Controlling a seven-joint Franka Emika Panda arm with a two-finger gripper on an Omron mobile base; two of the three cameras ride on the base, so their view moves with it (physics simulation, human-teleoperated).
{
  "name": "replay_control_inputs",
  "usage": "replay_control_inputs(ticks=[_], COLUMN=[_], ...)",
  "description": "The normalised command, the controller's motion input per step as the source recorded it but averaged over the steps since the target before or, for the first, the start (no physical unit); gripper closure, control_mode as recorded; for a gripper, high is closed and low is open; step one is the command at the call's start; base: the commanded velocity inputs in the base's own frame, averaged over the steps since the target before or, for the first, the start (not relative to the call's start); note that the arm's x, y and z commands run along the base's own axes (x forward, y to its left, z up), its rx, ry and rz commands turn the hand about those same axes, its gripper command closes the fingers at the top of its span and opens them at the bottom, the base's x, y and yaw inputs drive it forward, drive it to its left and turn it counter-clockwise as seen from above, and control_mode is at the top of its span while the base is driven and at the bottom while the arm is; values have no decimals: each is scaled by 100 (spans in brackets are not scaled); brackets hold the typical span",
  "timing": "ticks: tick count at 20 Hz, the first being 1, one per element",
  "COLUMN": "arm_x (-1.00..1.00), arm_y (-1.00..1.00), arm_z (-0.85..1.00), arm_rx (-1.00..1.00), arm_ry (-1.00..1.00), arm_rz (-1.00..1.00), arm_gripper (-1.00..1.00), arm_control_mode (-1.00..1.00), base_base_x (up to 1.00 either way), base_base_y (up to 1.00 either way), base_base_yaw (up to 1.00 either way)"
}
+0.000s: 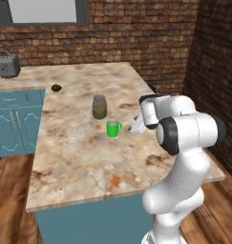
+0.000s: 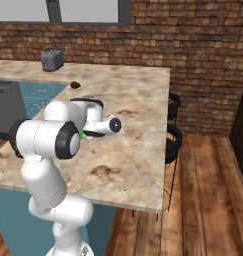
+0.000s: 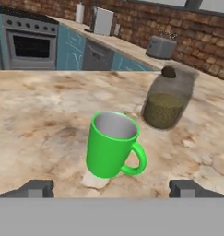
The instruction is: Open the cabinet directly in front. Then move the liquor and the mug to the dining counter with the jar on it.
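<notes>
The green mug (image 1: pixel 113 128) (image 3: pixel 111 145) stands upright on the marbled dining counter (image 1: pixel 74 162) (image 3: pixel 35 115), its handle on the side away from the jar. The squat jar (image 1: pixel 99 106) (image 3: pixel 168 99) with olive-brown contents stands just beyond it, a small gap between them. My gripper (image 1: pixel 138 125) (image 3: pixel 112 189) is open, level with the mug and just to its right in the left base view. Its fingertips (image 3: pixel 37 189) stand wide, still short of the mug, and touch nothing. The liquor and the cabinet are out of view.
A grey toaster (image 1: pixel 8 66) (image 2: pixel 52 60) stands at the counter's far left corner, and a small dark lump (image 1: pixel 56 87) lies nearer. Teal base cabinets (image 1: pixel 15 124) run along the left. Black stools (image 2: pixel 173 130) stand by the counter's right edge, and brick walls close the back and right.
</notes>
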Motion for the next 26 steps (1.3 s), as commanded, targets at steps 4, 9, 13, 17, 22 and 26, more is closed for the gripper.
replay_control_inputs(ticks=[4,9,13,17,22,26], arm_x=[-59,-77,-93,-100,-100,-100], arm_y=[-23,-12,0,0,0,0], arm_z=[100,100,100,97,65,40], arm_rx=[0,0,2,3,1,1], arm_ry=[-8,-5,-11,-14,-25,-10], arm_rz=[9,3,0,0,0,4], arm_gripper=[-100,-100,-100,-100,-100,-100], arm_control_mode=[-100,-100,-100,-100,-100,-100], base_base_x=[0,0,0,0,0,0], base_base_y=[0,0,0,0,0,0], base_base_yaw=[0,0,0,0,0,0])
